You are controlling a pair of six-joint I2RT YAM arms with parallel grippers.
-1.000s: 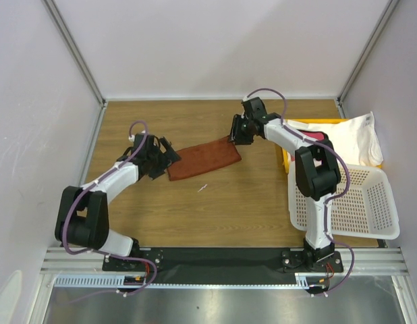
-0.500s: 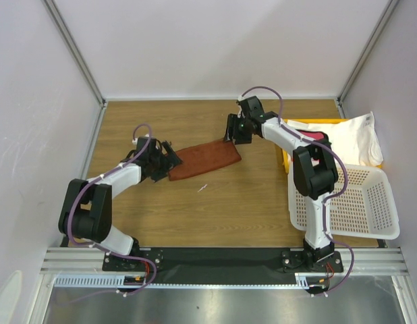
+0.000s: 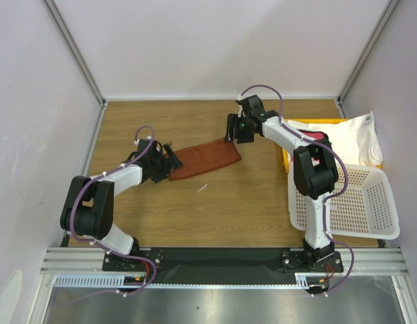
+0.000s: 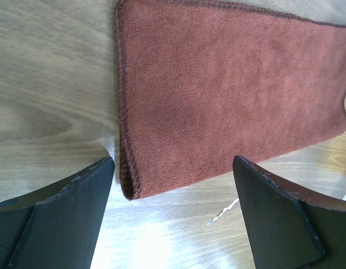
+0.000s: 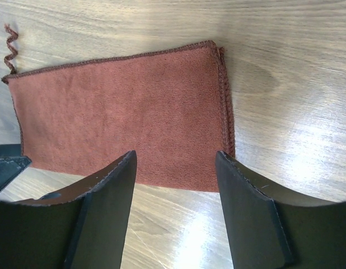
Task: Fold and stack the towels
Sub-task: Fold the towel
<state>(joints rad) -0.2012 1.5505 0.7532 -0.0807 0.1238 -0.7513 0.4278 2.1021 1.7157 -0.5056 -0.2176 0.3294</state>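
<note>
— Where's the reddish-brown towel (image 3: 205, 160)?
— Flat on the wooden table (image 3: 249, 202), folded into a long strip, lying between the two arms.
— Is either arm holding it?
— No. The left gripper (image 3: 169, 162) is at the strip's left end, jaws spread wide with nothing between them. The right gripper (image 3: 234, 131) hangs over the far right corner, jaws apart too, gripping nothing.
— And the other towels?
— The white towel (image 3: 360, 131) lies heaped over the yellow tray (image 3: 287, 162) on the right. A bit of pink towel (image 3: 318, 137) shows beside it, and the white basket (image 3: 374, 202) sits tilted just in front.
</note>
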